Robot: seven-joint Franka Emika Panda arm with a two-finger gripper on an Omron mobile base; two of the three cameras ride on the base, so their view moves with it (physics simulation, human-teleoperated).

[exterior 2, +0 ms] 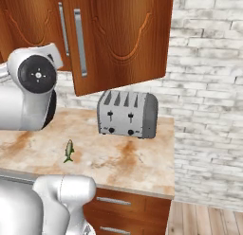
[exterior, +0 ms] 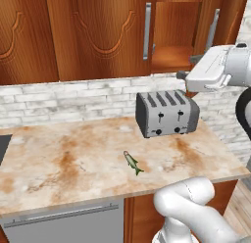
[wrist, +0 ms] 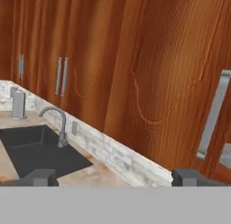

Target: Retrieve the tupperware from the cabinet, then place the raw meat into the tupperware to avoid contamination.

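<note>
- Reddish-brown wood cabinet (exterior: 98, 31) hangs above the toaster (exterior: 166, 113); its right door (exterior 2: 118, 40) stands swung open.
- Marble-patterned counter (exterior: 59, 163) carries the toaster near its back edge.
- Gripper (wrist: 115, 177), fingertips spread wide apart and empty, faces the cabinet door fronts, higher than the toaster.
- Raw meat (exterior: 132, 162), a tiny fish, lies on the counter in front of the toaster, apart from it.

cabinet (exterior: 98, 36) reddish-brown (carved) | toaster (exterior: 166, 113) grey | raw meat (exterior: 132, 162) grey-green
</note>
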